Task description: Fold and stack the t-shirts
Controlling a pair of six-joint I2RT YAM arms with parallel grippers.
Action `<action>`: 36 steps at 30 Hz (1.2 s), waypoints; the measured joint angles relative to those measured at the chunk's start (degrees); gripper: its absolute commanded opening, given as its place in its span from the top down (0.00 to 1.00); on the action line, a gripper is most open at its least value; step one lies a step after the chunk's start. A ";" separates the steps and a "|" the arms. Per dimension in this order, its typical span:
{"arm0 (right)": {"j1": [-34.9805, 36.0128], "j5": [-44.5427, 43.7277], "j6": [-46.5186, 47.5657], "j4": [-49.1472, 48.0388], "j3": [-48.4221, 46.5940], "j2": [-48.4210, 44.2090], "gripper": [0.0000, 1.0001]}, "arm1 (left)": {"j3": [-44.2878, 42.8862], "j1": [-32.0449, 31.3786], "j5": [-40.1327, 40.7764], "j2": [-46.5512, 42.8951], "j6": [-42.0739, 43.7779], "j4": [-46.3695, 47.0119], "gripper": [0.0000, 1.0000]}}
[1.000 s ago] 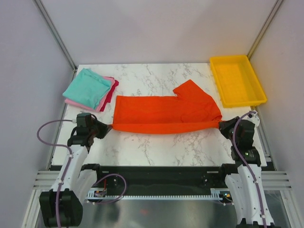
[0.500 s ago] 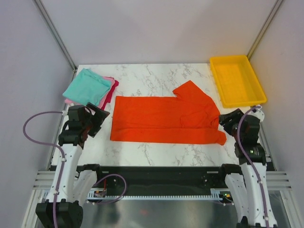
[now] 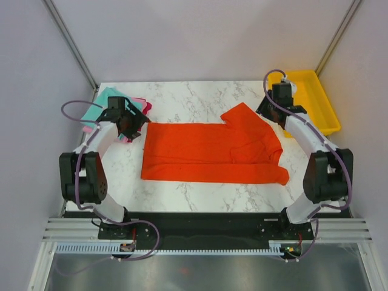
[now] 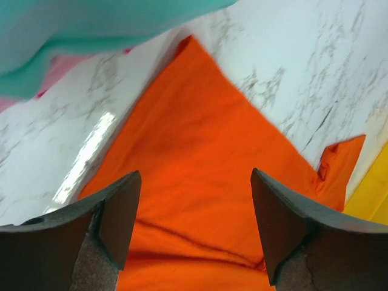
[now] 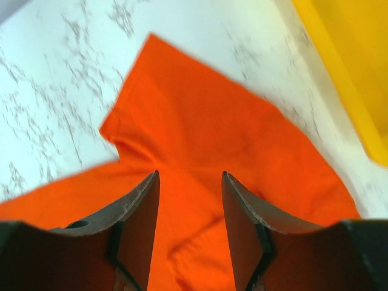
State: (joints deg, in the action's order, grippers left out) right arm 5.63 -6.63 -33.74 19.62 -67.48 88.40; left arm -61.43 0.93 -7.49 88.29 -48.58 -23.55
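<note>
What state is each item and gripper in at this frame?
orange-red t-shirt: partly folded, lying flat, one sleeve out, not held
teal t-shirt: folded, on top of the pink one
pink t-shirt: under the teal one
yellow tray: nothing visible inside
left gripper: fingers open, empty
right gripper: fingers open, empty

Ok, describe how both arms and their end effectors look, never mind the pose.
The left arm and right arm have white links with black joint housings; a lilac cable loops along each. The left end effector and right end effector have dark, wedge-shaped fingers with grainy inner faces.
</note>
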 measured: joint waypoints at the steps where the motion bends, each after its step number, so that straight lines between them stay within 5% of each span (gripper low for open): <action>1: 0.31 -0.79 0.76 0.02 -3.82 3.67 0.48 | -2.19 -0.46 0.28 2.32 0.15 0.24 0.24; 11: 2.32 -4.35 5.03 -0.31 -30.47 32.11 0.46 | -23.96 -4.46 1.84 23.50 1.09 3.39 0.30; 19: 4.37 -6.58 8.37 2.60 -47.12 49.37 0.42 | -29.09 -4.57 4.20 31.19 1.25 2.56 0.27; 24: 5.31 -8.94 10.88 3.65 -53.66 55.01 0.48 | -30.34 -4.57 6.16 31.26 2.40 2.25 0.26; 27: 5.60 -10.25 12.26 3.63 -55.43 56.17 0.56 | -30.95 -4.57 7.30 31.26 3.15 2.38 0.27; 31: 5.86 -11.52 13.97 3.98 -55.54 56.33 0.86 | -30.80 -4.57 7.85 31.28 3.76 2.29 0.27; 36: 6.12 -12.07 13.97 3.10 -54.66 56.04 1.00 | -28.20 -4.57 8.76 31.28 4.28 2.36 0.28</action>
State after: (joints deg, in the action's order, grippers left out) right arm 11.75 -18.70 -19.77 22.72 -122.15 144.44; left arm -89.62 -3.64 1.28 119.57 -44.29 -21.19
